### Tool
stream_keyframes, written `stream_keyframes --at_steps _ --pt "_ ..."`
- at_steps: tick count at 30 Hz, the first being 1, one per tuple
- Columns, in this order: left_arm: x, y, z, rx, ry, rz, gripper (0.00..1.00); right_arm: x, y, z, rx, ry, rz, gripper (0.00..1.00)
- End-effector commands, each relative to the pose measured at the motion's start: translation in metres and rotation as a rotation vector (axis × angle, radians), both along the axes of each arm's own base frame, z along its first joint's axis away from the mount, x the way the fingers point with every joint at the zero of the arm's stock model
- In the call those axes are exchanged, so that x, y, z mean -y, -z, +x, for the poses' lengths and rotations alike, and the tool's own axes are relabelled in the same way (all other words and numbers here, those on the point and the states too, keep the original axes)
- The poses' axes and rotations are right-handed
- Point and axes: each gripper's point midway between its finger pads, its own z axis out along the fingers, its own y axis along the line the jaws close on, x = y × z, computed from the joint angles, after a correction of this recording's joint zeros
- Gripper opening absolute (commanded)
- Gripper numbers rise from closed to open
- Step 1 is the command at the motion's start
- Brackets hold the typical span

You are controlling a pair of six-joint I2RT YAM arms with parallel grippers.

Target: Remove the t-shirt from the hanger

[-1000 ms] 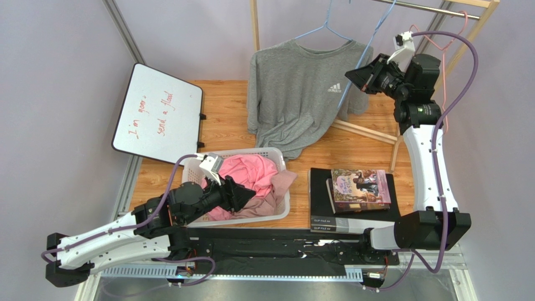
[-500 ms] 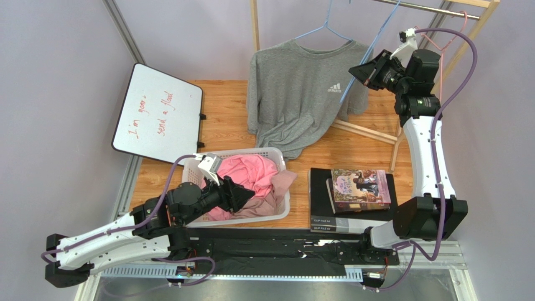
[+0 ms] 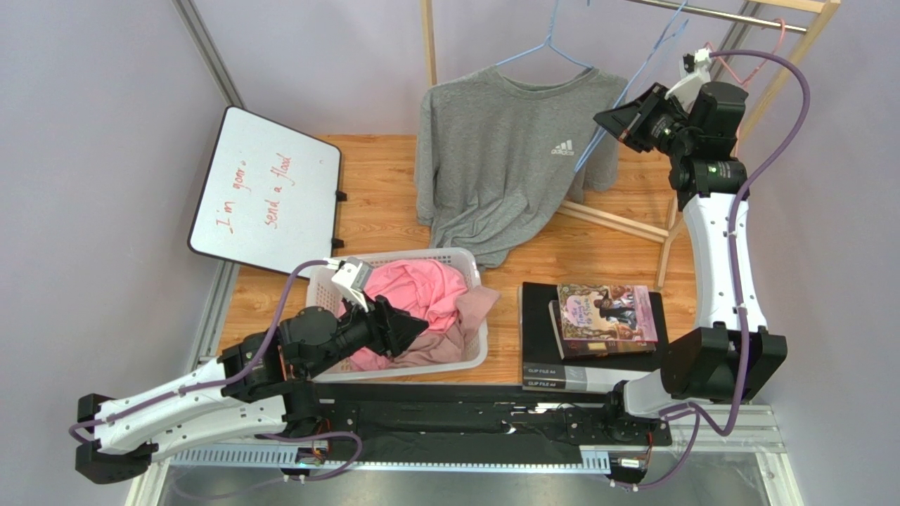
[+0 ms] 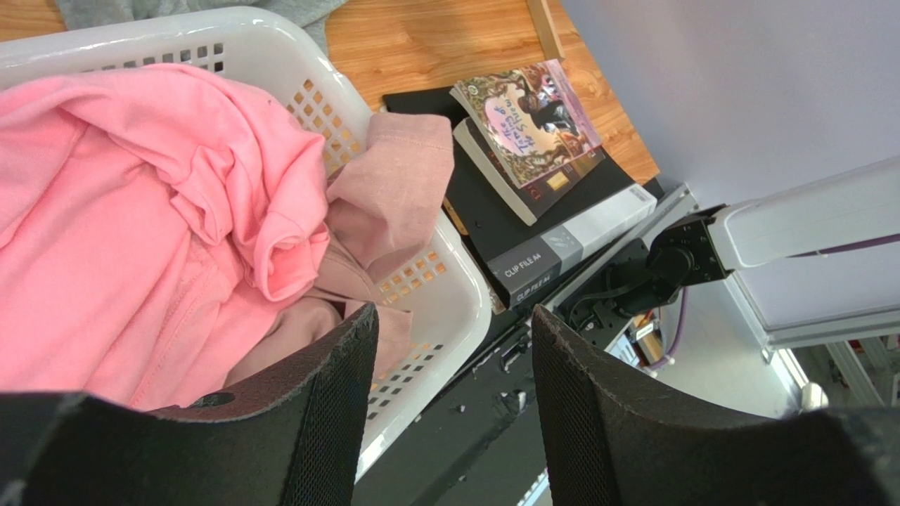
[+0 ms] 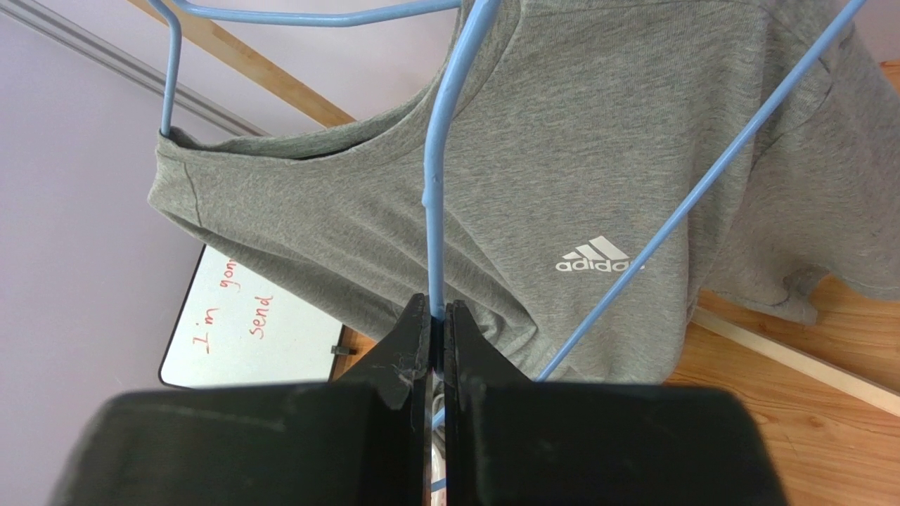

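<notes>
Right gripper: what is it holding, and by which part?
The right gripper is shut on a blue hanger, pinching one straight wire of it.

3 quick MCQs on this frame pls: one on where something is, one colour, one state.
1. Where is the pink clothing?
A) in the white laundry basket
B) on the books
C) on the whiteboard

2. What colour is the hung t-shirt?
A) blue
B) grey
C) pink

3. The right gripper is:
A) open
B) shut on nothing
C) shut on the blue hanger wire

1 A: it fills the basket.
2 B: the fabric is plainly grey.
3 C: its wrist view shows the fingers pinching the wire.
</notes>
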Motion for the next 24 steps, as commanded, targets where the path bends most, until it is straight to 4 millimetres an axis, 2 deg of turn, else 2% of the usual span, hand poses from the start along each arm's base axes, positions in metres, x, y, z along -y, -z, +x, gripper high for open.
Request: stream_keyframes --at_steps 1,5,7,8,10,11,12,13,14,15,16,17,19,20,21,24 --pt "0.0 -0.012 -0.001 0.004 0.002 -0.034 0.61 0.0 -0.007 -0.004 0.003 0.011 0.031 0.0" --pt "0.0 -0.01 -0.002 0.0 0.004 -0.036 0.61 0.0 0.002 -0.007 -0.021 0.019 0.037 0.0" --pt "-0.001 -0.011 -0.002 0.001 0.004 -0.039 0.61 0.001 0.003 -0.009 -0.029 0.023 0.037 0.06" --pt "0.0 -0.01 -0.002 -0.003 0.005 -0.04 0.61 0.001 0.005 -0.01 -0.037 0.026 0.037 0.19" --pt "0.0 -0.01 -0.003 -0.003 0.006 -0.04 0.61 0.004 0.005 -0.015 -0.044 0.046 0.021 0.36" --pt "0.0 -0.01 -0.003 -0.004 0.007 -0.042 0.61 0.005 0.002 -0.017 -0.042 0.061 0.004 0.49" --pt "-0.001 -0.009 -0.003 -0.005 0.007 -0.043 0.61 0.008 0.009 -0.021 -0.066 0.078 -0.037 0.55" --pt "-0.001 -0.01 -0.004 -0.004 0.008 -0.048 0.61 0.015 0.005 -0.025 -0.061 0.126 -0.074 0.59" --pt "-0.001 -0.009 -0.004 -0.004 0.008 -0.046 0.61 0.014 0.002 -0.029 -0.06 0.134 -0.099 0.77" --pt "-0.001 -0.009 -0.004 -0.005 0.008 -0.045 0.61 0.016 0.008 -0.037 -0.087 0.142 -0.144 0.79" --pt "-0.001 -0.01 -0.004 -0.004 0.008 -0.05 0.61 0.024 0.005 -0.043 -0.084 0.195 -0.185 0.82" --pt "-0.001 -0.007 -0.004 -0.005 0.008 -0.045 0.61 0.02 0.005 -0.049 -0.086 0.199 -0.215 0.99" --pt "0.001 -0.009 -0.004 -0.001 0.012 -0.055 0.61 0.032 0.01 -0.063 -0.12 0.273 -0.305 1.0" --pt "0.002 -0.006 -0.003 -0.003 0.012 -0.048 0.61 0.025 0.006 -0.074 -0.108 0.271 -0.338 1.0" --pt "0.003 -0.007 -0.003 -0.002 0.012 -0.055 0.61 0.037 0.012 -0.082 -0.139 0.342 -0.398 1.0" --pt "0.007 -0.005 -0.003 -0.004 0.019 -0.053 0.61 0.032 0.01 -0.103 -0.131 0.349 -0.469 1.0"
